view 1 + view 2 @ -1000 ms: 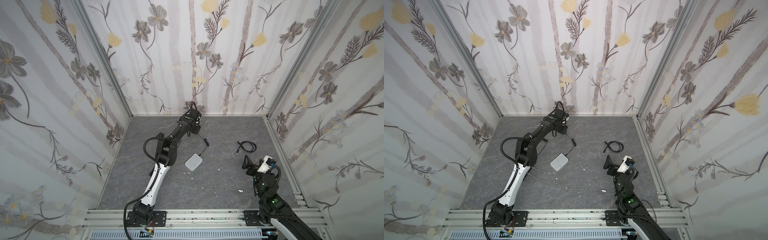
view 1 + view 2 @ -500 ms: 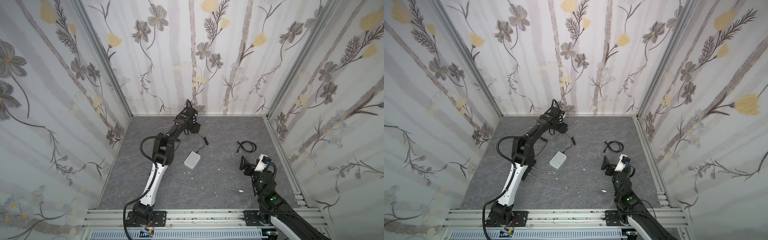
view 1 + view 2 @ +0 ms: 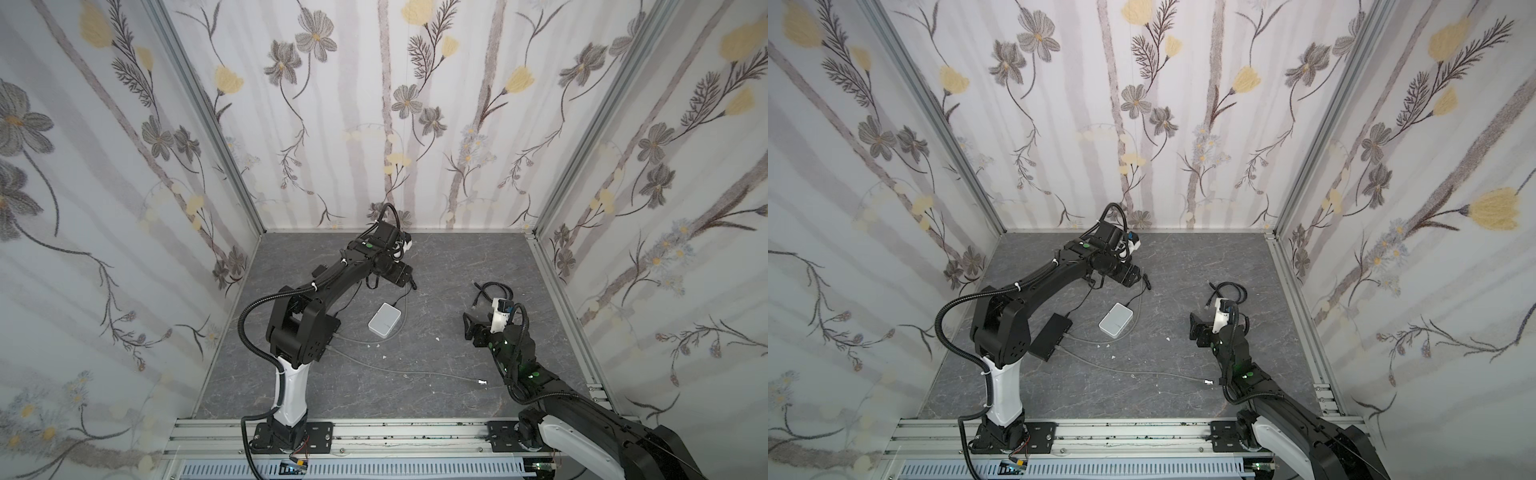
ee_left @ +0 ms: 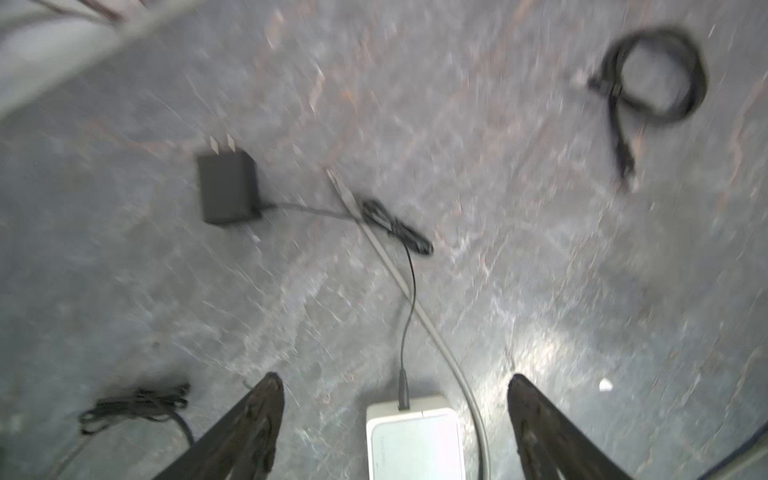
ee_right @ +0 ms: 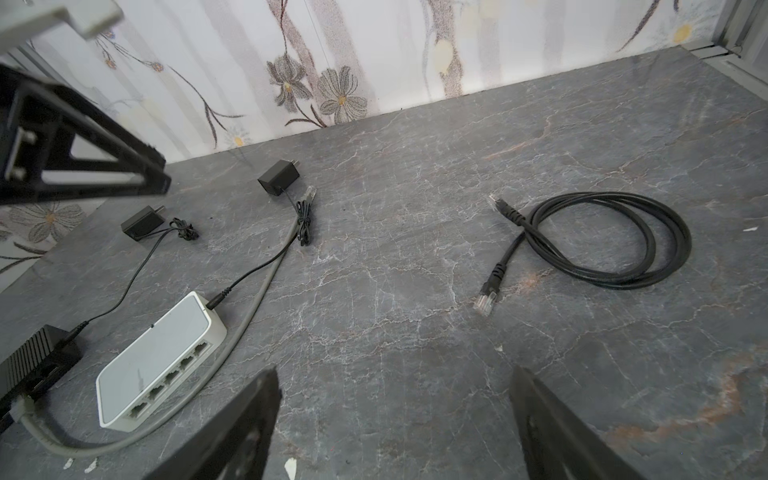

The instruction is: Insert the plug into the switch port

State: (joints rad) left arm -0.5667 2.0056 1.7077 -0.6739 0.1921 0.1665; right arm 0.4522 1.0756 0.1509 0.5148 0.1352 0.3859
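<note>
Both claws gape wide, holding nothing. The left gripper (image 4: 395,376) hangs near the white switch (image 3: 384,319), mid-frame in both top views. The right gripper (image 5: 394,371) faces the coiled black patch cable (image 5: 611,241), whose plug (image 5: 485,301) lies on the floor (image 3: 436,266), right of centre.

One flat white plastic switch box (image 5: 153,353), one black switch box (image 3: 1052,336), two black wall adapters (image 5: 279,178) (image 5: 143,223), one coiled black cable (image 5: 602,239), two grey cables (image 5: 257,307).

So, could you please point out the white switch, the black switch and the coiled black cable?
white switch (image 5: 156,353), right wrist view, top face.
black switch (image 3: 1051,337), a top view, top face.
coiled black cable (image 5: 619,282), right wrist view, outer loop.
</note>
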